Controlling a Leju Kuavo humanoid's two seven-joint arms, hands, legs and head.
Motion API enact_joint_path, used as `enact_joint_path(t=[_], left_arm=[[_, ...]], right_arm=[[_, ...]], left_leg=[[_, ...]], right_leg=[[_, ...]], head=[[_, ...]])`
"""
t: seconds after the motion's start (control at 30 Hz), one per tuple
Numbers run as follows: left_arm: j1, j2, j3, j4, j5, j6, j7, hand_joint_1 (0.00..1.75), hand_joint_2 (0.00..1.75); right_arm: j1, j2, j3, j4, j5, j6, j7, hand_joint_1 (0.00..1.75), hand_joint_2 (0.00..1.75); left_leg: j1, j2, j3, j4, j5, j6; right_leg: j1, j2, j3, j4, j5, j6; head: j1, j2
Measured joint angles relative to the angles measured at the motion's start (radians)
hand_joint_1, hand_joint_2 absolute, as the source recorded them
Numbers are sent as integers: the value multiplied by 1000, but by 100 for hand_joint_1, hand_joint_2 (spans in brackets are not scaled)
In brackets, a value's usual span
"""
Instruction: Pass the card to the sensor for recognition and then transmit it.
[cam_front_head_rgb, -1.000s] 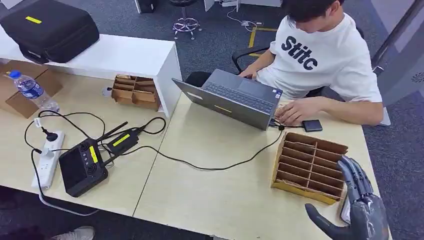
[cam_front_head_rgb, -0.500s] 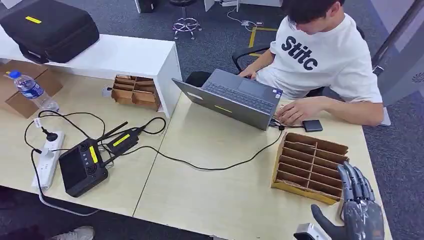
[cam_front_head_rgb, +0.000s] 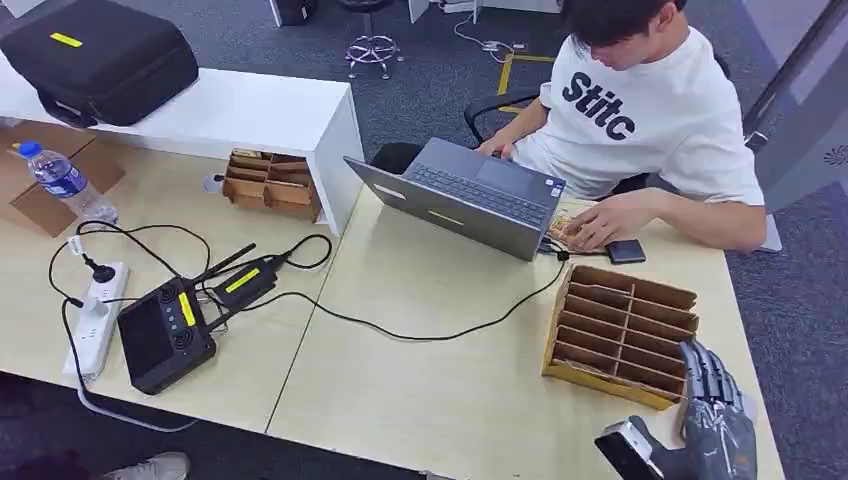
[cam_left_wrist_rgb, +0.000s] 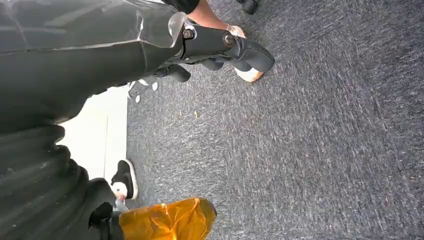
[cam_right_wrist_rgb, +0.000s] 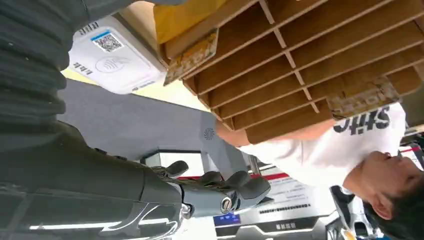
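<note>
At the tabletop's (cam_front_head_rgb: 450, 400) near right corner, the white card sensor (cam_right_wrist_rgb: 117, 62) lies beside the cardboard divider rack (cam_front_head_rgb: 620, 335). Right hand (cam_front_head_rgb: 712, 432) hovers just beside the rack, fingers spread, holding nothing. Left hand (cam_left_wrist_rgb: 220, 47) hangs over carpet (cam_left_wrist_rgb: 325, 150), fingers loose, empty.

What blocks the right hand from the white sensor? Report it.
Nothing visible. The white sensor lies on the table beside the cardboard organizer's corner, close by the right hand, which holds nothing.
</note>
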Motion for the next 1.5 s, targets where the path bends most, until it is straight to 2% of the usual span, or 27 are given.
enact_joint_path(t=[0.23,1.03,1.5], left_arm=[[0,0,0,0,0,0,0,0,175],[-2,0,0,0,-3,0,0,0,175],[-4,0,0,0,-4,0,0,0,175]], right_arm=[[-9,25,-26,27,-8,5,-15,0,175],[-45,82,-26,79,13,0,-16,0,175],[-68,92,-26,138,36,-12,0,0,175]], left_leg=[[0,0,0,0,0,0],[0,0,0,0,0,0],[0,0,0,0,0,0]], right_leg=[[0,0,0,0,0,0],[0,0,0,0,0,0],[0,0,0,0,0,0]], head=[[0,0],[0,0],[0,0]])
